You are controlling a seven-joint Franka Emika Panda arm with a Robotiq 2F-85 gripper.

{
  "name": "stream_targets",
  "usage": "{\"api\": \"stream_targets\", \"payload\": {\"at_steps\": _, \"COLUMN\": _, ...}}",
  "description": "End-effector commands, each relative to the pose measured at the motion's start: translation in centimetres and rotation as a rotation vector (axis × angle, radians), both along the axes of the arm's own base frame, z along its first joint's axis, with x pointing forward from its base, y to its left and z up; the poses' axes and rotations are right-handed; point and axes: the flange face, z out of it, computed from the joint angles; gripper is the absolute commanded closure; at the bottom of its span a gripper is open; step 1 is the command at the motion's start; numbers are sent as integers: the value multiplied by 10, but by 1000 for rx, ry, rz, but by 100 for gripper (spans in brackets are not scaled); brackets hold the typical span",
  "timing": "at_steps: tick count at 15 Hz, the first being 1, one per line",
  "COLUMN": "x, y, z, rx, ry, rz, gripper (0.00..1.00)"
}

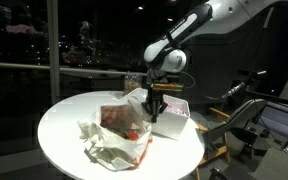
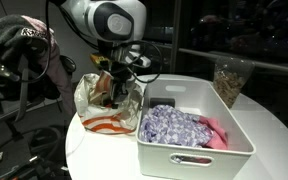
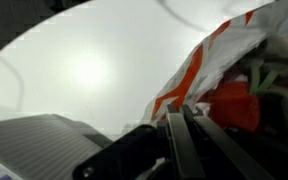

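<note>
Hanging just right of centre in an exterior view, the gripper (image 1: 154, 106) points down at the seam between a crumpled plastic bag (image 1: 117, 135) and a white bin (image 1: 176, 126). Its 2 fingers are pressed together; whether a fold of the bag is pinched between them cannot be told. In the wrist view the closed gripper (image 3: 187, 135) rises from the bottom centre, and the bag (image 3: 219, 55), white with orange stripes, fills the right side, just beside the fingertips. A red item (image 3: 234, 102) shows inside it at right of centre.

From the opposite side, the gripper (image 2: 124, 90) sits left of centre above the bag (image 2: 102, 108), which touches the bin's (image 2: 236, 128) left wall. A purple patterned cloth (image 2: 174, 126) and a pink cloth (image 2: 218, 136) lie in the bin. All rest on a round white table (image 1: 64, 120).
</note>
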Motion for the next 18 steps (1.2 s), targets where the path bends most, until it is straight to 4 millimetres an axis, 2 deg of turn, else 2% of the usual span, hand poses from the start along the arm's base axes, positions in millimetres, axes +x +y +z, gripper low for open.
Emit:
{"api": "stream_targets", "payload": {"at_steps": 1, "x": -3, "y": 29, "z": 55, "rx": -14, "ry": 71, "rz": -64, "gripper": 88}}
{"api": "stream_targets", "payload": {"at_steps": 4, "x": -1, "y": 48, "z": 97, "rx": 10, "ry": 48, "rz": -77, "gripper": 88}}
{"api": "stream_targets", "payload": {"at_steps": 7, "x": 2, "y": 52, "z": 120, "rx": 16, "ry": 11, "rz": -80, "gripper": 88}}
{"api": "stream_targets", "payload": {"at_steps": 8, "x": 1, "y": 49, "z": 121, "rx": 19, "ry": 10, "rz": -79, "gripper": 64}}
{"api": "stream_targets", "payload": {"at_steps": 10, "x": -3, "y": 43, "z": 117, "rx": 28, "ry": 20, "rz": -79, "gripper": 64}}
{"api": "stream_targets", "payload": {"at_steps": 12, "x": -5, "y": 34, "z": 111, "rx": 9, "ry": -16, "rz": -71, "gripper": 51}}
{"api": "stream_targets", "payload": {"at_steps": 14, "x": 1, "y": 20, "z": 110, "rx": -21, "ry": -67, "rz": -90, "gripper": 35}}
{"api": "stream_targets", "payload": {"at_steps": 18, "x": 26, "y": -27, "z": 124, "rx": -54, "ry": -236, "rz": -146, "gripper": 6}}
